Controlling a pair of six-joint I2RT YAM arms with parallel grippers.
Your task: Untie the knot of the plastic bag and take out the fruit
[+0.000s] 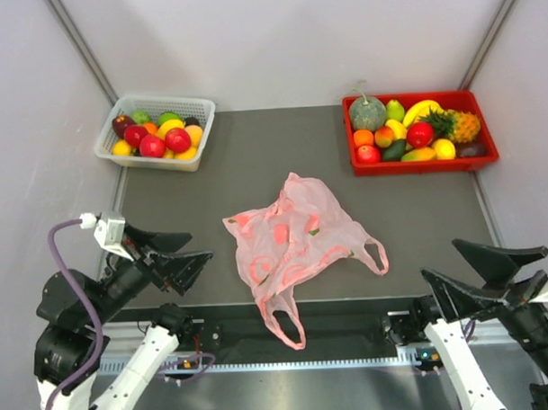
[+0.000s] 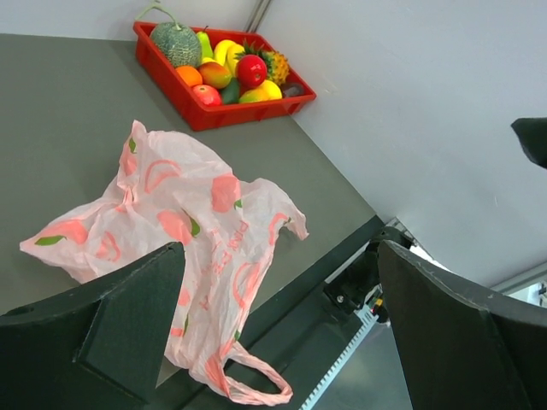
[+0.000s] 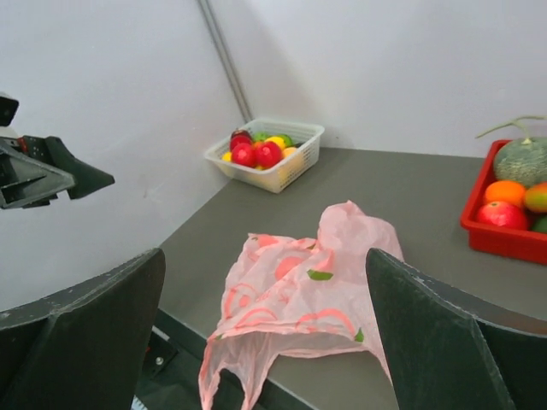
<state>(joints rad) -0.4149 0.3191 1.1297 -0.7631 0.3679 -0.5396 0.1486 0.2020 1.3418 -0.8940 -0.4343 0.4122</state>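
Note:
The pink plastic bag [image 1: 298,236] [image 2: 188,231] [image 3: 316,282] lies flat and crumpled at the table's middle front. No knot shows. One handle loop [image 1: 287,326] hangs over the front edge and the other handle loop [image 1: 375,255] lies to the right. No fruit shows inside the bag. Fruit [image 1: 420,134] sits in the red tray. My left gripper [image 1: 201,245] [image 2: 280,282] hovers open left of the bag. My right gripper [image 1: 440,259] [image 3: 265,256] hovers open to its right. Both are empty and clear of the bag.
A red tray [image 1: 421,167] [image 2: 222,115] [image 3: 500,239] at the back right also holds a melon [image 1: 367,113] and a pineapple [image 1: 460,125]. A white basket [image 1: 105,143] [image 3: 273,175] of fruit stands at the back left. Pale walls enclose the table.

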